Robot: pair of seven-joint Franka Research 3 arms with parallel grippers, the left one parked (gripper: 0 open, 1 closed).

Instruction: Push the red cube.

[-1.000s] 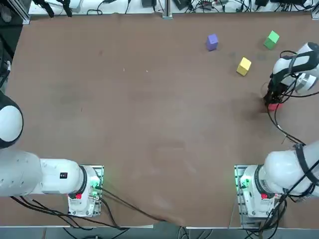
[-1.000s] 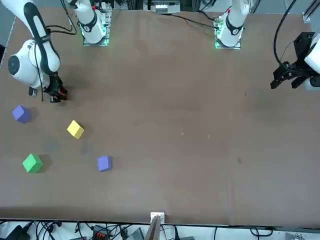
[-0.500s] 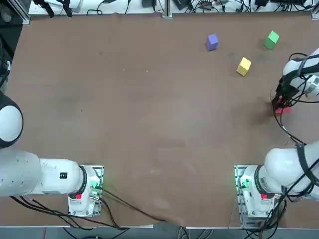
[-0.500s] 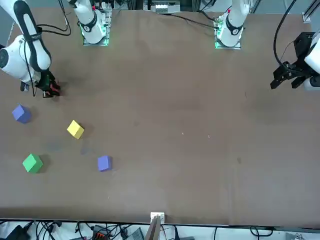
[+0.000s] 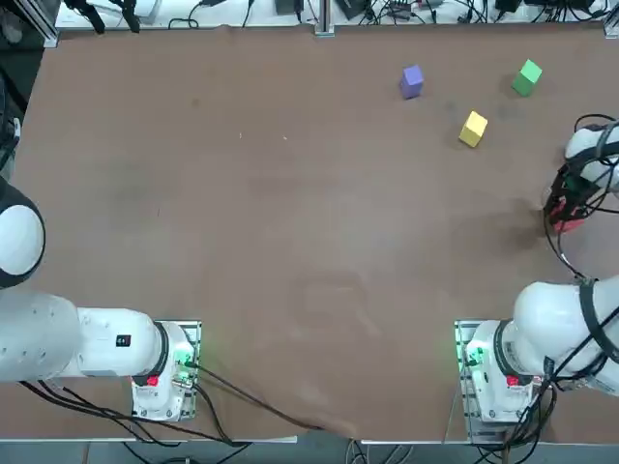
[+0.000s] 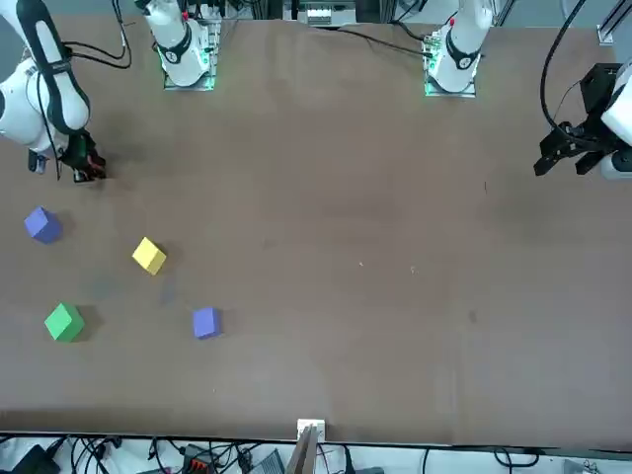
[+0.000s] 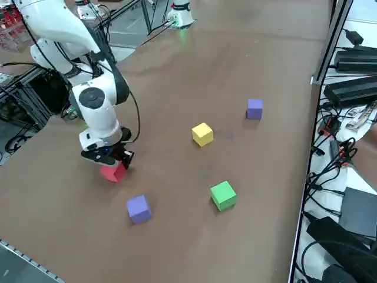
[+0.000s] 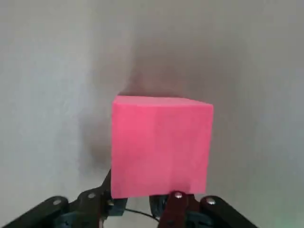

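The red cube [image 7: 113, 171] sits on the brown bench [image 5: 290, 193] near its right edge, well clear of the other blocks. In the top view only a sliver of the red cube [image 5: 569, 223] shows beneath the wrist. In the front view it appears as a small red patch [image 6: 96, 174] at the far left. The right hand [image 7: 109, 158] is lowered to the bench surface directly against the cube, on the side nearer the arm's base. In the right wrist view the red cube [image 8: 161, 145] fills the centre of the frame, with the dark finger bases [image 8: 178, 209] drawn close together just under its near face. The fingers appear closed with nothing between them, their tips meeting the cube's face rather than gripping it.

Other blocks, right side view:
- A purple cube [image 7: 138, 209] lies near the red cube, toward the bench's outer corner.
- A green cube [image 7: 223, 195] rests farther along the far side.
- A yellow cube [image 7: 202, 134] stands nearer the bench's middle.
- A second purple cube [image 7: 254, 109] lies beyond the yellow one.

All four are apart from one another and from the hand. Cables and black equipment [image 7: 353, 88] lie off the bench's far edge.
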